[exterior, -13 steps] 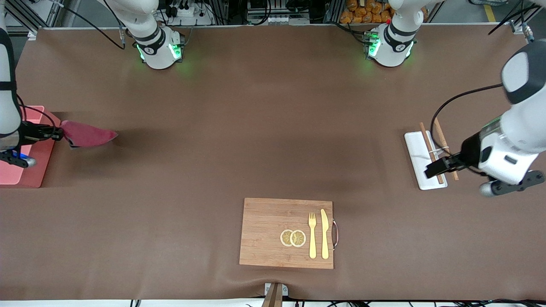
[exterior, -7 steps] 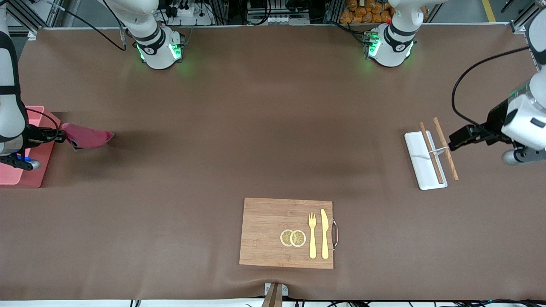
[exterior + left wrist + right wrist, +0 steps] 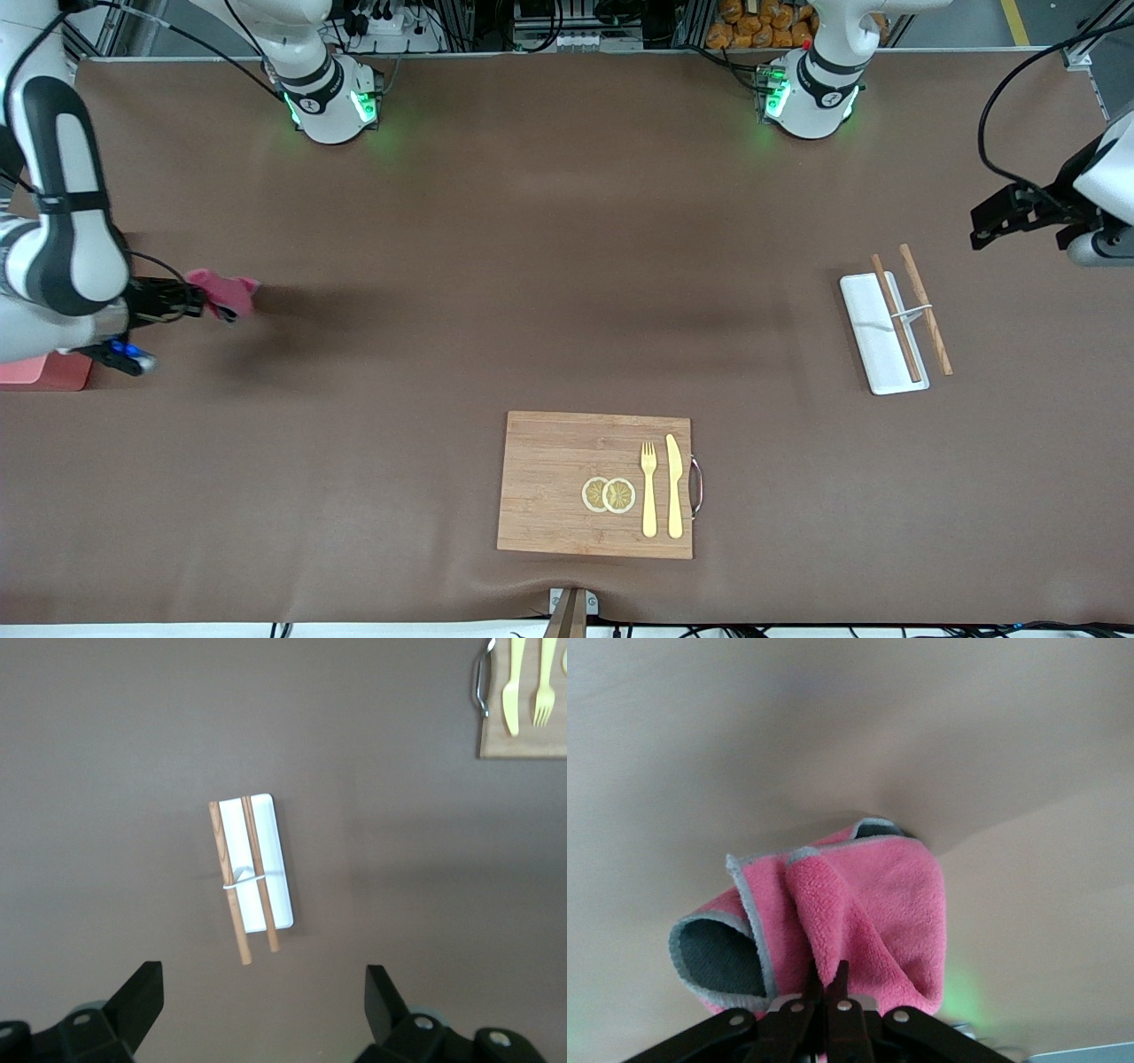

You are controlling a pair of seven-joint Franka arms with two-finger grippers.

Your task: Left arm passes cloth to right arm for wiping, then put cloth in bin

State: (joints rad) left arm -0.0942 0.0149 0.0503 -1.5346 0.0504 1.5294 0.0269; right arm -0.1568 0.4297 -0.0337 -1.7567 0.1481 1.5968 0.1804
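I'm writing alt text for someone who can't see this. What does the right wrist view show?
A pink cloth with grey edging hangs bunched from the right gripper, whose black fingers are shut on its folds. A plain tan, blurred surface fills the remainder of the view.

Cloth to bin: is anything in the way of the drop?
Nothing visible. The right tool is shut on the cloth, over bare table beside the bin, mostly hidden by the right arm. The left tool waits open.

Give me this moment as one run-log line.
right end effector: shut on cloth, beside bin | left end effector: open, above white tray
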